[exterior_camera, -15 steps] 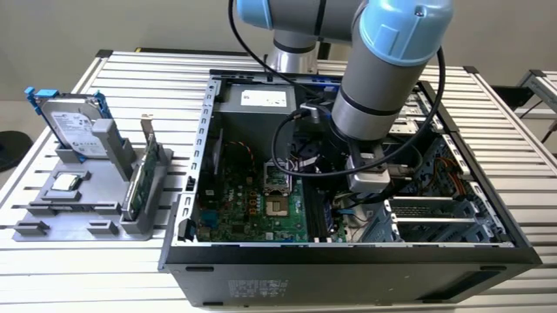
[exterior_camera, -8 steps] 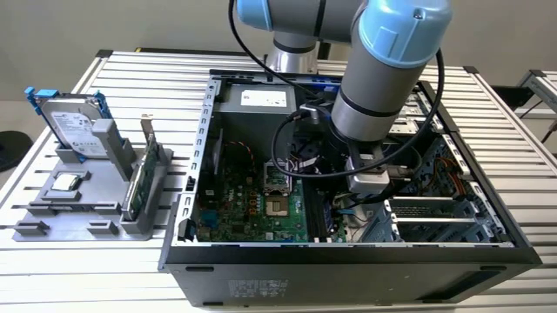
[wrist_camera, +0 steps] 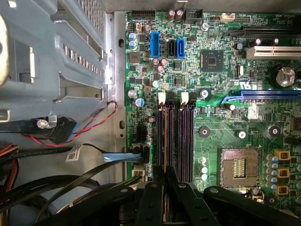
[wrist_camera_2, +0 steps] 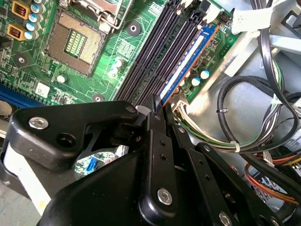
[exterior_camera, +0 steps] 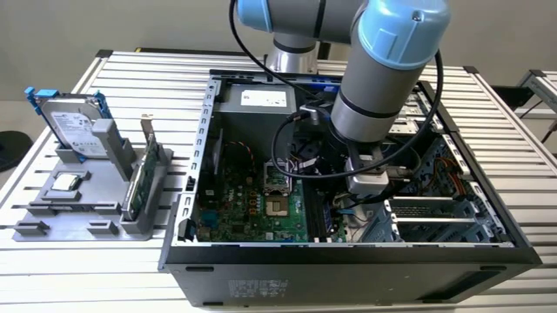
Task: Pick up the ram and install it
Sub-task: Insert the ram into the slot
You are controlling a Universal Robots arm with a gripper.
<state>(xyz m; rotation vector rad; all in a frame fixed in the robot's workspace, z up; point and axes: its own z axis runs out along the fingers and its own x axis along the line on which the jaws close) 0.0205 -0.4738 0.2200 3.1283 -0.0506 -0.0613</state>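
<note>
Exterior view: a grey and blue robot arm (exterior_camera: 383, 85) reaches down into an open computer case (exterior_camera: 348, 261) lying on a slatted metal counter (exterior_camera: 87, 274). Its hand (exterior_camera: 366, 186) sits low over the green motherboard (exterior_camera: 252, 215), beside the black memory slots (exterior_camera: 315, 215). At the exterior view's left, a grey holder (exterior_camera: 78, 208) carries a silver hard drive with blue rails (exterior_camera: 74, 127) and a green card with a metal bracket (exterior_camera: 143, 173), both standing upright.

Second wrist view: the hand's (wrist_camera_2: 157, 110) black fingers (wrist_camera_2: 155, 141) are closed together, their tips meeting at the near end of the ram (wrist_camera_2: 186, 61). The ram is a dark, bluish stick standing on edge in the outermost slot, alongside three empty black slots (wrist_camera_2: 155, 52). A bare processor socket (wrist_camera_2: 75, 42) lies nearby. Bundled cables (wrist_camera_2: 244, 132) run just beside the board.

First wrist view: the hand (wrist_camera: 164, 176) pinches the ram (wrist_camera: 165, 136) edge-on; it appears as a thin line along one of the slots (wrist_camera: 181, 136). The square processor socket (wrist_camera: 237, 167) sits on one side and a metal drive cage (wrist_camera: 61, 52) on the other.
</note>
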